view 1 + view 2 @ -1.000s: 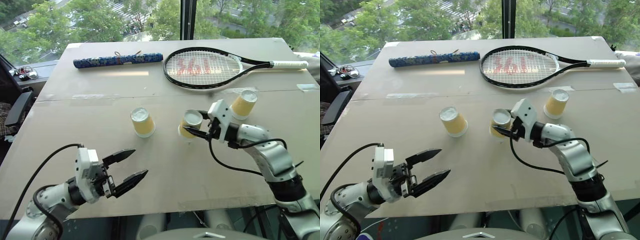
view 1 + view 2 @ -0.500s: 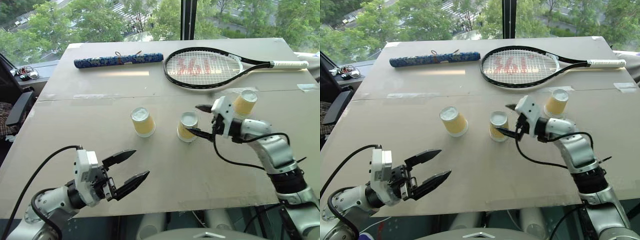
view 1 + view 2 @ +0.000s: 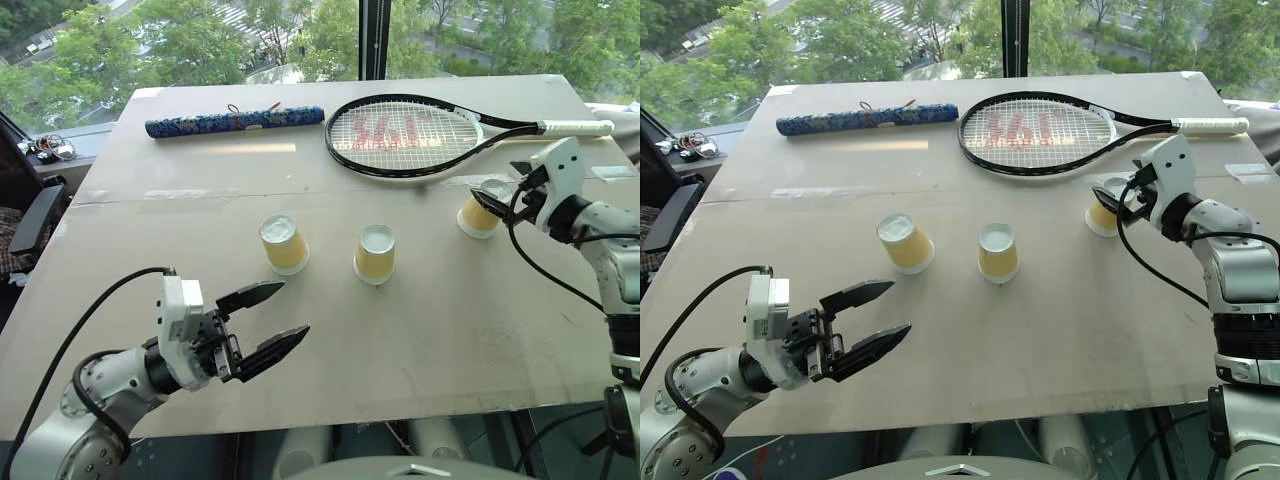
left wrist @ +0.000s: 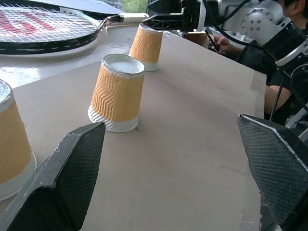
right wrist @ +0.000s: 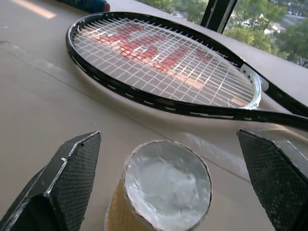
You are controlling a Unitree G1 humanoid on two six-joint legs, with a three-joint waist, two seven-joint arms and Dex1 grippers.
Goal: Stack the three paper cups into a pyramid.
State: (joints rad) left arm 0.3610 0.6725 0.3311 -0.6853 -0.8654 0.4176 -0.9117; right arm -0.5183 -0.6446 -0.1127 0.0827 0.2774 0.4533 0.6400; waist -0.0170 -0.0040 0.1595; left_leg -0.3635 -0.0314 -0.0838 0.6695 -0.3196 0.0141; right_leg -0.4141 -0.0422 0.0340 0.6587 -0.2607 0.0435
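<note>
Risk: right tool (image 3: 503, 187), spread wide around the far-right upside-down pale-yellow paper cup (image 3: 1103, 213), could clip and topple it toward the black tennis racket (image 3: 405, 136) — the other two cups (image 3: 283, 244) (image 3: 374, 254) stand mid-table, left tool (image 3: 268, 325) spread and idle; plain beige table (image 3: 420, 330) by a window.

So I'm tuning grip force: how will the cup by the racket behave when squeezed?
The right cup looks like thin ribbed paper, so it likely dents easily. Probably very light. Standing upside down on its wider rim, it should resist tipping, yet may slide.
</note>
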